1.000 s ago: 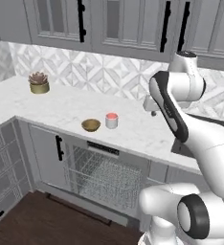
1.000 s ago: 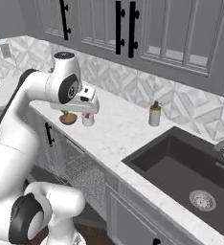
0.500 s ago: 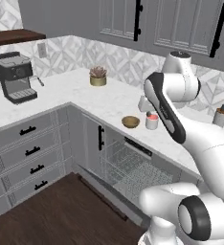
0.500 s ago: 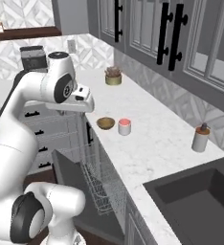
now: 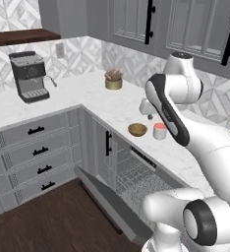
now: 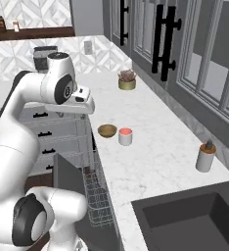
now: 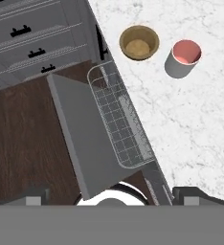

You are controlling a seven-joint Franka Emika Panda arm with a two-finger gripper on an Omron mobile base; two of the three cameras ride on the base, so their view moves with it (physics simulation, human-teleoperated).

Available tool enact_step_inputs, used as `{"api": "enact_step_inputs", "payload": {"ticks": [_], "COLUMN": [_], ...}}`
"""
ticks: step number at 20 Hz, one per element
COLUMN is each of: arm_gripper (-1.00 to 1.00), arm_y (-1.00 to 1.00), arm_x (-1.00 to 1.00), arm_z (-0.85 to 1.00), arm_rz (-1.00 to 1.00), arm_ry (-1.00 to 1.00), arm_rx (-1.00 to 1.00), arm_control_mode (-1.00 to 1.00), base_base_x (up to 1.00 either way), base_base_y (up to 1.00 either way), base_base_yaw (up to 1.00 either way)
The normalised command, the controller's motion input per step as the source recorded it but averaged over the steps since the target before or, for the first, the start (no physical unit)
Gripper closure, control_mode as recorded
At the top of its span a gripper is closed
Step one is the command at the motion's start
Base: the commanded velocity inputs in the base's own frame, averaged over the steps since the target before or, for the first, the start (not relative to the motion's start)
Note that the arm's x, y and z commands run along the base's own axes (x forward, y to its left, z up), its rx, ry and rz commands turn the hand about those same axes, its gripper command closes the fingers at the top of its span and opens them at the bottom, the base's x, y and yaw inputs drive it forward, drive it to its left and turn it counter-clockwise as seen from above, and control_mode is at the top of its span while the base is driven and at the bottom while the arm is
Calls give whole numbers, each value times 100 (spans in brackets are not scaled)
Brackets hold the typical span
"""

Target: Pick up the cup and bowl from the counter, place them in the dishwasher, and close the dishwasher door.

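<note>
Jaws wide (nothing held), cup [image 7: 182,57] and bowl [image 7: 139,42] well beyond them

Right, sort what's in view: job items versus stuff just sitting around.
Job items:
cup
bowl
counter
dishwasher, rack out
dishwasher door, down

Sitting around:
coffee machine
potted plant
soap dispenser
sink
</note>
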Motion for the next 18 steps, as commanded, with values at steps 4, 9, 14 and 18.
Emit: {"api": "enact_step_inputs", "payload": {"ticks": [4,9,14,18], "arm_gripper": [-100,-100,-100,-100], "arm_y": [0,-24,-35,-26], "arm_x": [0,15,69,94], "arm_z": [0,-11,-30,-40], "arm_rz": [0,7,9,5], "arm_ry": [0,2,8,7], "arm_rx": [0,5,1,0], "arm_control_mode": [100,-100,-100,-100], "base_base_x": [33,17,0,0], "base_base_y": [-54,-34,0,0], "base_base_yaw": [21,11,0,0]}}
